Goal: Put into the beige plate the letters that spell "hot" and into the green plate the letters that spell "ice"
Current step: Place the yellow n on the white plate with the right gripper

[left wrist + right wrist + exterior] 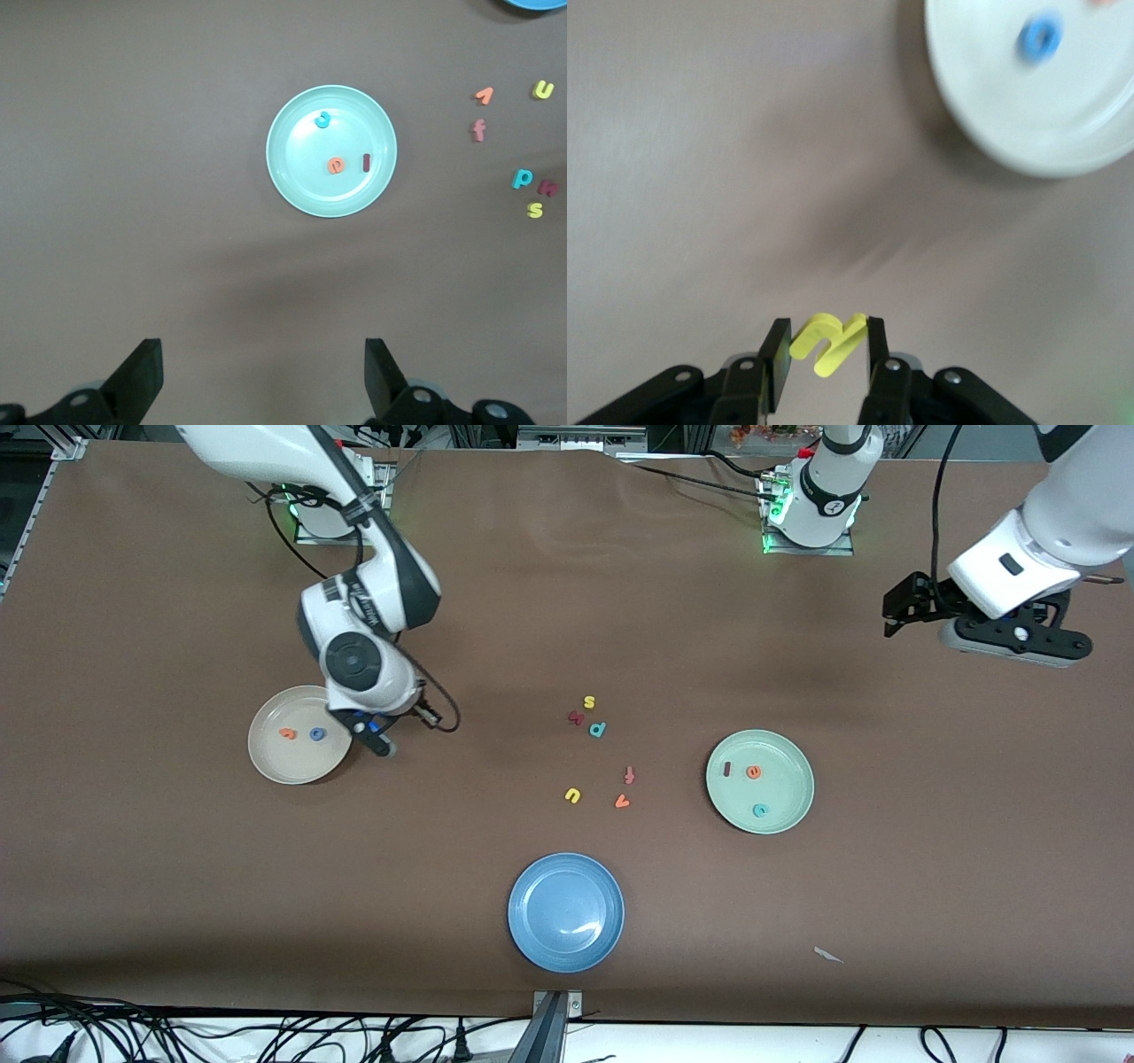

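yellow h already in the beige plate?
No: the right gripper holds the yellow h between its fingers over bare table beside the beige plate, which has only the orange t and blue o.

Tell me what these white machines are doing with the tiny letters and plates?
They are two robot arms at a brown table. One picture looks down from high up; the other two come from cameras on the arms' wrists.

The right claw pinches a yellow letter h beside the beige plate, which already holds an orange t and a blue o.

The left claw waits, open, up in the air at its end of the table. The green plate holds a dark red i, orange e and teal c.

A few spare letters lie between those plates, and a blue plate sits nearer the high camera.
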Action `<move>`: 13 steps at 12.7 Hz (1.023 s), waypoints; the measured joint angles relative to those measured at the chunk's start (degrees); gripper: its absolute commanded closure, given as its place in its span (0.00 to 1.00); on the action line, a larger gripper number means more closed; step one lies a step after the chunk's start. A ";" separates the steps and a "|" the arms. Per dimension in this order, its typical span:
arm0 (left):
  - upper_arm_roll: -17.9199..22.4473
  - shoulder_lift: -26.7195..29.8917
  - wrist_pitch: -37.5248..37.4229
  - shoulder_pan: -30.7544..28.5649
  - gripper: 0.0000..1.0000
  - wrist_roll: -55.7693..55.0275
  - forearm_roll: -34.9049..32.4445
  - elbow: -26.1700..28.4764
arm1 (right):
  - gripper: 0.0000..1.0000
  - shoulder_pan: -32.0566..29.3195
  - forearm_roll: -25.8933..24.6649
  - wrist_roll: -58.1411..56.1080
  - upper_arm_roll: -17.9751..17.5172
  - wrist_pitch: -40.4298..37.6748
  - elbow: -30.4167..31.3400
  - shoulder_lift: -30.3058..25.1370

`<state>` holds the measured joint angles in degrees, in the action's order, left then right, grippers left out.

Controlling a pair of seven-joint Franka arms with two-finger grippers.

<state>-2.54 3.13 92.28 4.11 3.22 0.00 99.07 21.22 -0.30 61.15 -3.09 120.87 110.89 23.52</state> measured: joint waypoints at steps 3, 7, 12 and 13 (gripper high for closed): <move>0.21 0.00 0.01 -2.37 0.00 0.30 0.00 0.00 | 0.74 -0.25 0.01 -15.73 7.60 -2.69 -0.09 -0.78; -0.06 0.10 0.07 -2.77 0.00 0.28 0.00 -0.12 | 0.74 -0.74 0.06 -37.49 16.68 -4.56 1.83 -0.55; -0.25 0.76 -2.11 -3.64 0.00 0.31 0.00 -0.44 | 0.71 -2.59 0.75 -47.39 18.86 -2.74 4.67 1.91; -0.25 0.77 -2.13 -3.71 0.00 0.31 0.00 -0.63 | 0.67 -2.62 1.02 -47.71 18.85 -2.59 4.75 2.48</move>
<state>-2.80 3.90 90.16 0.40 3.53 0.00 98.44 18.59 0.72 13.44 15.76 118.28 115.63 25.99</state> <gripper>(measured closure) 0.000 0.612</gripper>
